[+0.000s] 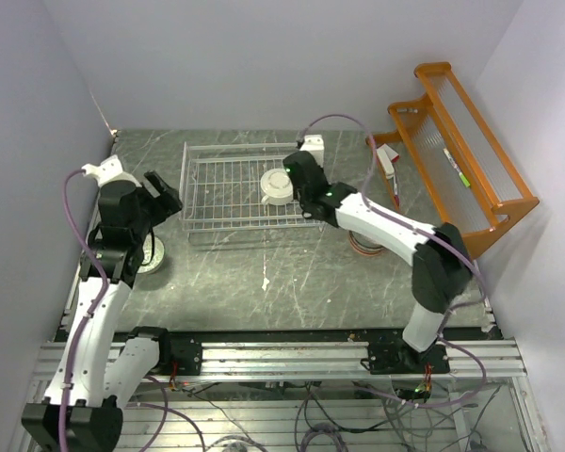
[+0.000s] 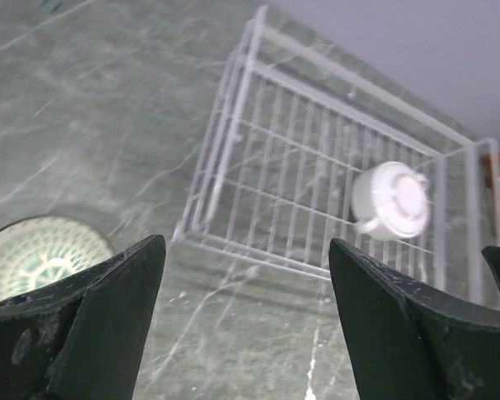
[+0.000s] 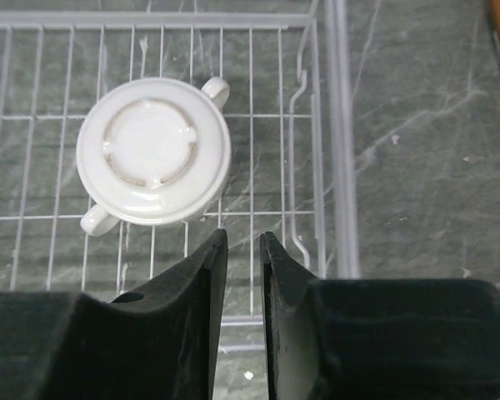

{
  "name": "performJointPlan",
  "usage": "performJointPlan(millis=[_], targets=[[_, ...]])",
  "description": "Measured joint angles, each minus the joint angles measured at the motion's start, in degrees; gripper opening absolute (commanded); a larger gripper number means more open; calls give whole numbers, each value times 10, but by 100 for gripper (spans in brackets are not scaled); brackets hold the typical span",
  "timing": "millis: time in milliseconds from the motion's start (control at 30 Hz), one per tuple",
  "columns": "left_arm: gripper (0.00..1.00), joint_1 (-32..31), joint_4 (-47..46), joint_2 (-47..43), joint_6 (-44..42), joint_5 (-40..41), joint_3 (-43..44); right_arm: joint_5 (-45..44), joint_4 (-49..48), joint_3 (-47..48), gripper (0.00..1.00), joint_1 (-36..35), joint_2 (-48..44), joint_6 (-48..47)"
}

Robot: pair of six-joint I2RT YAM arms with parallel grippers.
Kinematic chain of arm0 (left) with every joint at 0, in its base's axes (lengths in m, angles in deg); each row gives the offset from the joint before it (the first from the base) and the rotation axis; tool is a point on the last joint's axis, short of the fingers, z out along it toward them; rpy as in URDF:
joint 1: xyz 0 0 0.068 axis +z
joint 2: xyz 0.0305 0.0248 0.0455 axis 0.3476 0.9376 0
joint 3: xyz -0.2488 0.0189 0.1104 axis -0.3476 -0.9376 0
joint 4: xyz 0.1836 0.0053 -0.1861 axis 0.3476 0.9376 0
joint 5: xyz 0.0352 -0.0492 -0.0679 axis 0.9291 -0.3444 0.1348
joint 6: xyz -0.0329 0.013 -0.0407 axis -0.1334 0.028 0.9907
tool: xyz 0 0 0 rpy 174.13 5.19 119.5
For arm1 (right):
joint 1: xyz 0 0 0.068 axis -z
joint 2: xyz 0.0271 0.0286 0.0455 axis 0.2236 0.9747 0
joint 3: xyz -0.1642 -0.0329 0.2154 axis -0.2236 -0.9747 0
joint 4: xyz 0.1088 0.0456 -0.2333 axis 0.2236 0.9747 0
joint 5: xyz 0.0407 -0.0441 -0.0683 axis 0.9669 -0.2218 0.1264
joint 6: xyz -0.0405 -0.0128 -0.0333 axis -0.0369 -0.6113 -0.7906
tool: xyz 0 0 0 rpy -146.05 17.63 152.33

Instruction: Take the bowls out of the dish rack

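In the dish rack (image 1: 228, 193), toward its 3 o'clock end as seen from above: one cream bowl (image 1: 276, 186), upside down on the wire floor, foot ring up. Small handles at 1 and 7 o'clock in the right wrist view. Touched by neither hand.

Just beside it at 3 o'clock from above, over the rack's wires: the right hand (image 1: 298, 181), open only to a thin slit, nothing between the fingers.

At 9 o'clock of the rack, outside its wall and raised off the table (image 1: 264, 273): the left hand (image 1: 163, 195), spread wide, holding nothing.

At 7 o'clock of the rack, close by the left arm: a green-patterned bowl (image 1: 151, 254), upright on the table.

At 4 o'clock, partly hidden under the right forearm: a stack of bowls (image 1: 363, 245) with a reddish rim, count impossible to tell.

Farther out at 2 o'clock: an orange wooden rack (image 1: 461, 151).
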Motion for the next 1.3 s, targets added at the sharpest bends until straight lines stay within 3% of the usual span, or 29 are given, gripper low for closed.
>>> performJointPlan(millis=[233,400,567,733,833,1033,1300], targets=[[89,-122,-31,72,-16,63,77,38,-91,-135,36,16,-143,1],[89,-217,-53,165,-30,128,87,46,-116,-216,53,16,-192,-1],[89,-275,-76,278,-77,136,128,73,-131,-278,68,36,-246,-7],[87,-284,-101,366,-126,126,192,136,-159,-331,69,96,-319,-7],[79,-285,-114,410,-153,105,220,158,-170,-350,69,117,-356,-7],[78,-287,-151,494,-196,42,234,168,-168,-354,69,123,-394,-18],[78,-294,-168,559,-244,17,239,153,-148,-353,69,127,-423,-33]])
